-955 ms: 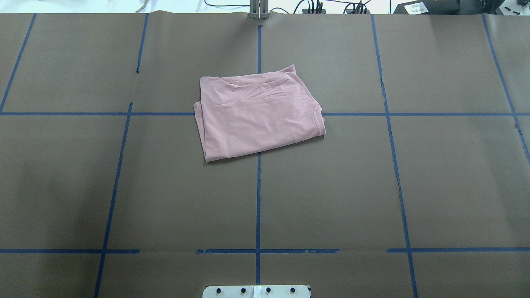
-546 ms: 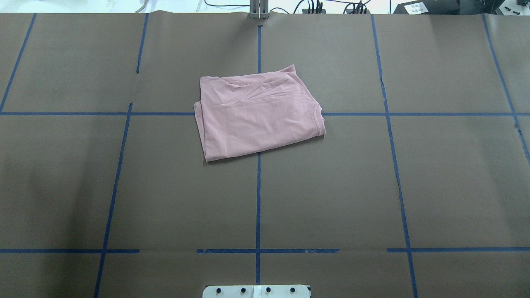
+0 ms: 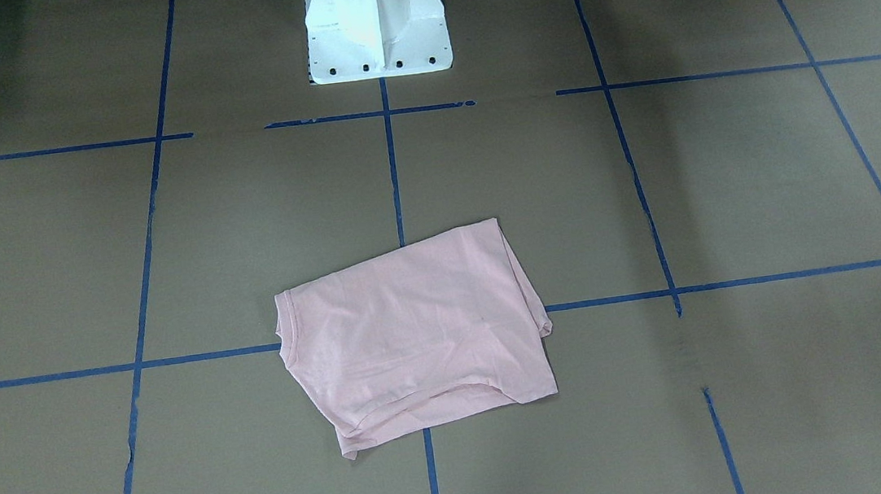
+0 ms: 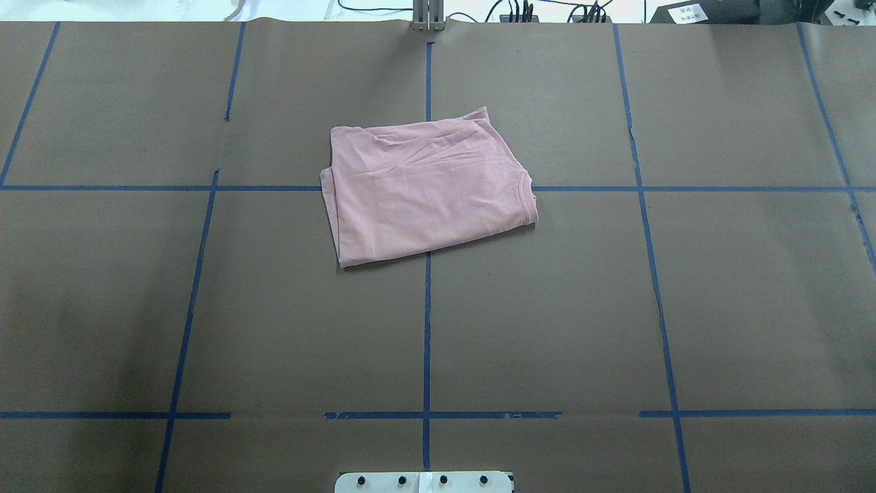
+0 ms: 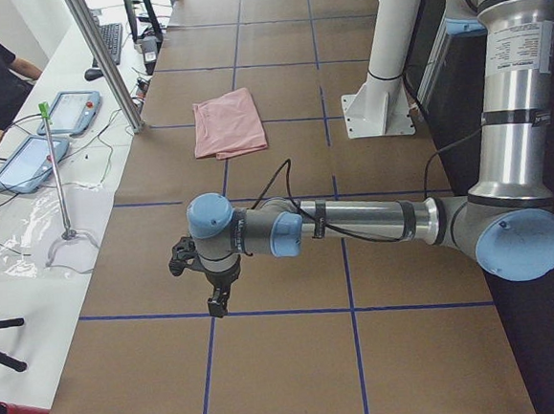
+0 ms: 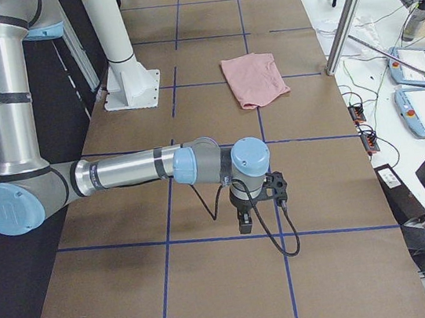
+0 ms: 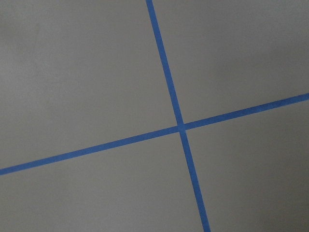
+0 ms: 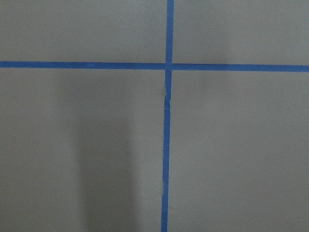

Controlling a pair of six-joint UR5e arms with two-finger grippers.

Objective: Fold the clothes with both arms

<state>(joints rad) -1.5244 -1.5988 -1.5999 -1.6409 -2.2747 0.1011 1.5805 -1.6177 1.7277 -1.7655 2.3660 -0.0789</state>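
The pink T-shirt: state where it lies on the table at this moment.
In the overhead view the pink T-shirt lies in the table's far half, over the crossing of two blue tape lines, straight ahead of the white base.

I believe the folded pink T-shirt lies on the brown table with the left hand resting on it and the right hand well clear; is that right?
Not quite: the left hand is not on the T-shirt. The exterior left view shows it hanging over the table, far from the shirt. The rest stands: the shirt lies folded and the right hand is well clear.
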